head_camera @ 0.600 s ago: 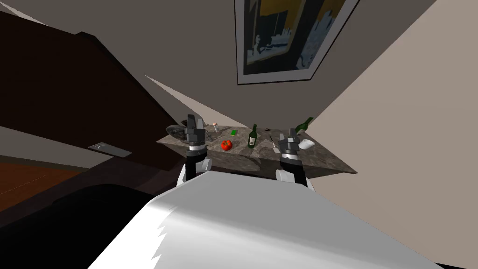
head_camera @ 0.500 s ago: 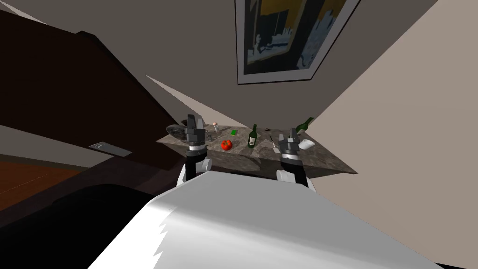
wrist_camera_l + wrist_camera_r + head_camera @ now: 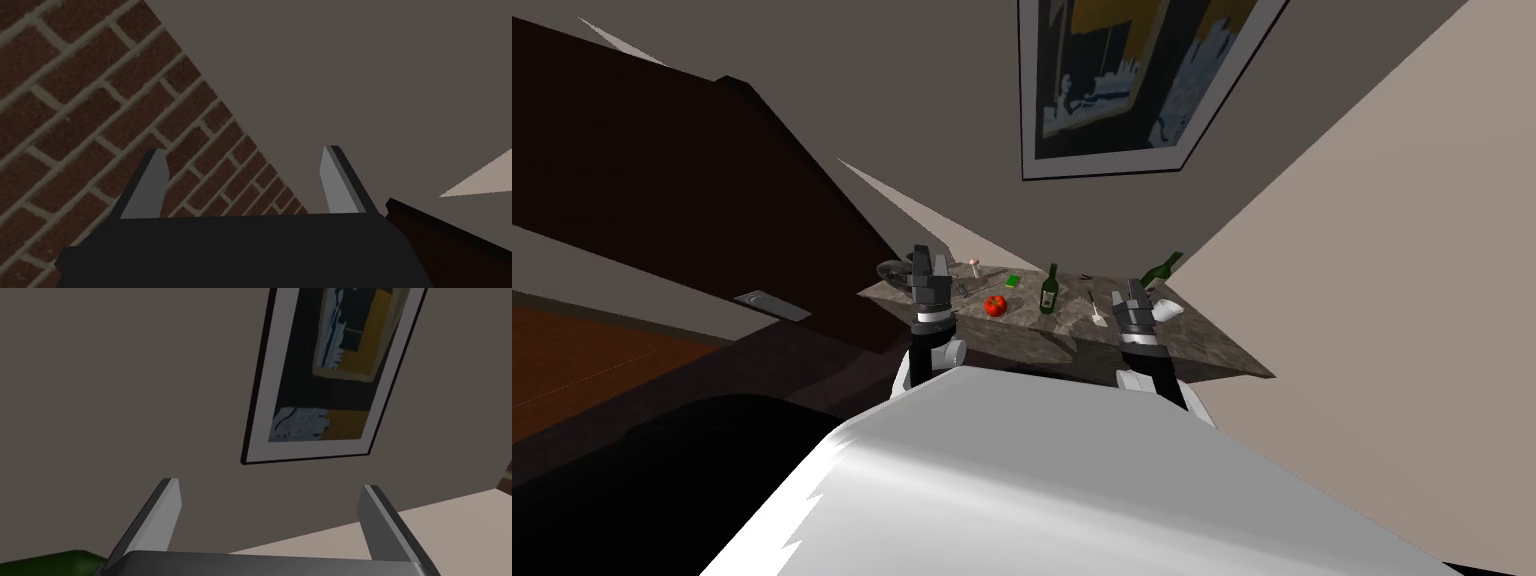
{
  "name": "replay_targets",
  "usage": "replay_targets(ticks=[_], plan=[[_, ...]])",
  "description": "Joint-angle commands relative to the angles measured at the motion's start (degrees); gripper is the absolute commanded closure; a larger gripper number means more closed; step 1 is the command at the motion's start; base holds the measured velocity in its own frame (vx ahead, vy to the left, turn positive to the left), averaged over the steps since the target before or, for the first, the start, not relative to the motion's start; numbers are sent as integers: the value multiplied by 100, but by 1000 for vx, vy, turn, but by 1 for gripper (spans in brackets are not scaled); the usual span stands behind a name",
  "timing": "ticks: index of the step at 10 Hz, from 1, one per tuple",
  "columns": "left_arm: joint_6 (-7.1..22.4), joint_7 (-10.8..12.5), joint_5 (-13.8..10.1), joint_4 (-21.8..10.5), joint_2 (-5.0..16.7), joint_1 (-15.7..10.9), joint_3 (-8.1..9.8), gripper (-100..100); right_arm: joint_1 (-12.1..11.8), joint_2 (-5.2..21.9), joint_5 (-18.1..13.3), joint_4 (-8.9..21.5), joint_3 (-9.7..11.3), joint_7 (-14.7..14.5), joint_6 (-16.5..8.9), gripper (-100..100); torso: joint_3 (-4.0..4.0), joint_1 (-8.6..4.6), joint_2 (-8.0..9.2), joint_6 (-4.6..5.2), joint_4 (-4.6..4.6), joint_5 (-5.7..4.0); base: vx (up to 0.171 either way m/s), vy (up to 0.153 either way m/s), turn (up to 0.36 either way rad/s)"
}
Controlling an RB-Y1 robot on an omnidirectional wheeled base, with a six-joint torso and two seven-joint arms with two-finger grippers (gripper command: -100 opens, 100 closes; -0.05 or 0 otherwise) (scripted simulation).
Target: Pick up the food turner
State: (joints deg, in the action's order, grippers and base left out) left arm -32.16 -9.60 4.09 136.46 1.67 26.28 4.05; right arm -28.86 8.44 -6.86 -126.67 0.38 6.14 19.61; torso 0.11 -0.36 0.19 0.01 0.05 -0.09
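The food turner (image 3: pixel 1094 308), a thin dark handle ending in a small white blade, lies on the grey marbled table (image 3: pixel 1202 345), right of the nearer green bottle (image 3: pixel 1049 292). My right gripper (image 3: pixel 1130 291) hangs above the table just right of the turner, and in its wrist view the right gripper (image 3: pixel 271 484) is open with nothing between its fingers. My left gripper (image 3: pixel 929 258) is raised over the table's left end; its wrist view shows the left gripper (image 3: pixel 244 150) open and empty too.
On the table also stand a red tomato (image 3: pixel 995 305), a small green item (image 3: pixel 1012 281), a shaker (image 3: pixel 974 268), a grey bowl (image 3: pixel 894 270), a white cup (image 3: pixel 1167 310) and a second upright green bottle (image 3: pixel 1162 268). Walls close the table's far and right sides.
The whole head view has shifted a little, so I have moved. My right gripper now stands slightly further right, leaving the turner's white blade uncovered. Both grippers stay open.
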Motion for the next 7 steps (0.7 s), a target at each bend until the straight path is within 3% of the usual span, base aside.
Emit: replay_targets(ticks=[1,7], plan=[[0,0,0,0,0,0,0,0,-21,275,-29,56,-84,14,-42,-100,0,0,0,0,0,0,-65,-61,98],[0,0,0,0,0,0,0,0,-246,1242,-36,341,-429,85,-186,-100,4,5,6,1,2,2,-69,-70,146]])
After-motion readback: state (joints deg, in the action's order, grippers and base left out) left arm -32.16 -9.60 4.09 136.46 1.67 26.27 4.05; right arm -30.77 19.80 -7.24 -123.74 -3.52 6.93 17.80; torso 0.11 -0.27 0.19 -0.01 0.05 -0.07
